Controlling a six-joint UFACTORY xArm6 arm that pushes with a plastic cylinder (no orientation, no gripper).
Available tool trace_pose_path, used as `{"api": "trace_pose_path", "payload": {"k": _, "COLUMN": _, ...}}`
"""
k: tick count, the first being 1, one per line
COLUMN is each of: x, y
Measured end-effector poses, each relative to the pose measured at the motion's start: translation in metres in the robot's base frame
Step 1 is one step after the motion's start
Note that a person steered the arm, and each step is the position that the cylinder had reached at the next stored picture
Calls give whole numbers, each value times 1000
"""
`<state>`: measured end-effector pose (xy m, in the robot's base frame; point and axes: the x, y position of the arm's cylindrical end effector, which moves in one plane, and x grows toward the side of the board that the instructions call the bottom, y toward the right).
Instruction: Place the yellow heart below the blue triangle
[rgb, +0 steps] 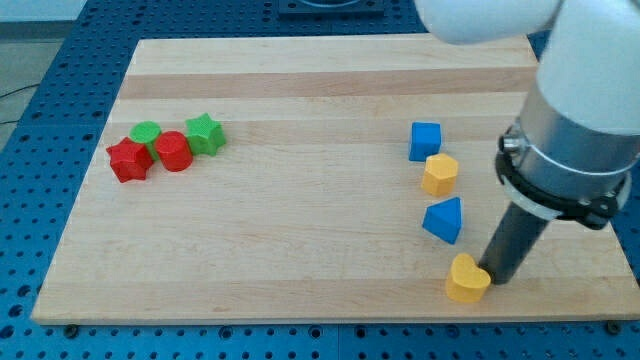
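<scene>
The yellow heart (467, 279) lies near the board's bottom edge at the view's right. The blue triangle (444, 219) sits just above it and slightly to the left. My tip (497, 281) is at the heart's right side, touching or almost touching it. The dark rod rises from there up to the arm's grey and white body at the view's right.
A blue cube (425, 140) and a yellow hexagon (440, 174) stand above the triangle. At the view's left is a cluster: a red star (129, 160), a red cylinder (173, 151), a green cylinder (147, 133) and a green star (205, 134). The wooden board (300, 250) lies on a blue perforated table.
</scene>
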<state>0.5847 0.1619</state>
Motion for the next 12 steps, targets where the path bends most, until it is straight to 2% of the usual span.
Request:
{"api": "trace_pose_path", "payload": {"k": 1, "x": 3, "y": -2}}
{"api": "trace_pose_path", "payload": {"k": 2, "x": 11, "y": -30}}
{"api": "trace_pose_path", "payload": {"k": 3, "x": 20, "y": -29}}
{"api": "trace_pose_path", "payload": {"k": 4, "x": 33, "y": 4}}
{"api": "trace_pose_path", "payload": {"k": 8, "x": 34, "y": -17}}
{"api": "trace_pose_path", "payload": {"k": 10, "x": -2, "y": -13}}
{"api": "trace_pose_path", "payload": {"k": 11, "x": -18, "y": -33}}
{"api": "trace_pose_path", "payload": {"k": 12, "x": -16, "y": -84}}
